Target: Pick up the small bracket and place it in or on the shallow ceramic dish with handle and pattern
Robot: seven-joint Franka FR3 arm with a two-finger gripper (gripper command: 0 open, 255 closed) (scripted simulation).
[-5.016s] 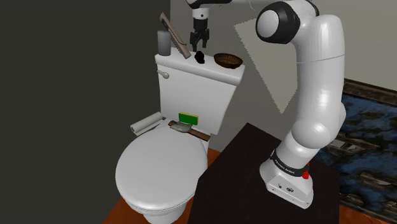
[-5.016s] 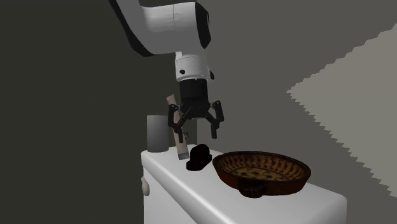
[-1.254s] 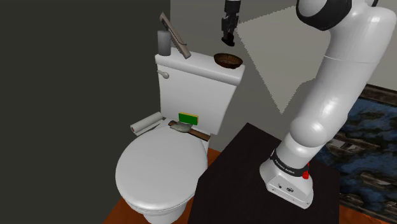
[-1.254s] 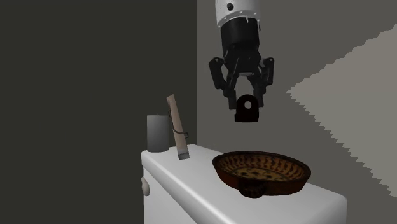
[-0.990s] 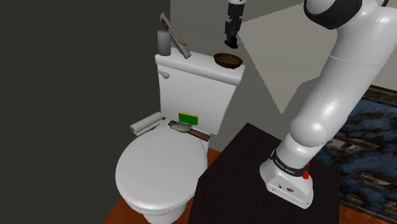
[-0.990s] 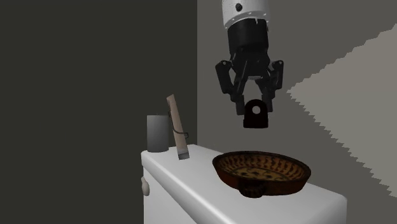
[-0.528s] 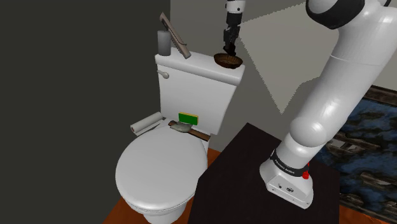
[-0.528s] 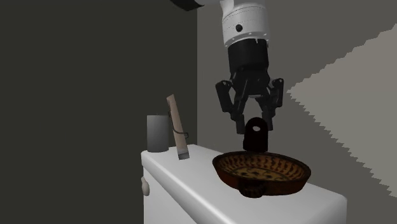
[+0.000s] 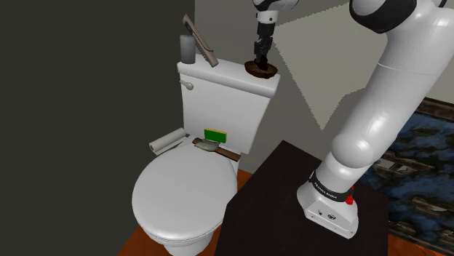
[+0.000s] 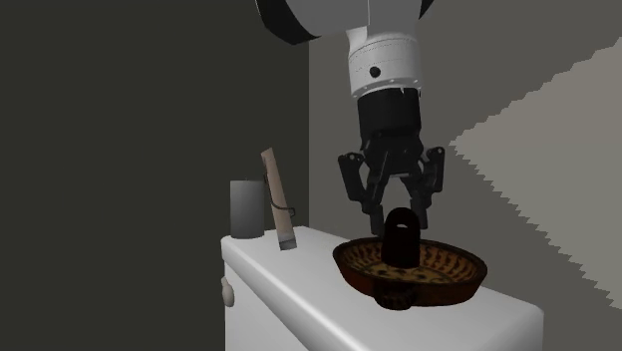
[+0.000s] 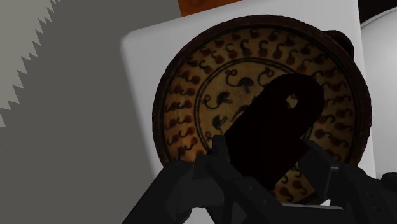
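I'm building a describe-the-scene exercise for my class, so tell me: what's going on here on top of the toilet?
A white robot arm has its black tool shut on a small black bracket, holding it low over the brown patterned dish on the toilet tank lid. The bracket's lower end is inside the dish's rim, not yet released; whether it touches the dish's floor cannot be told.

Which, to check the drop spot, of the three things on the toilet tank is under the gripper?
The patterned brown dish: the gripper holds the black bracket over it; the grey cup and leaning tool stand well aside.
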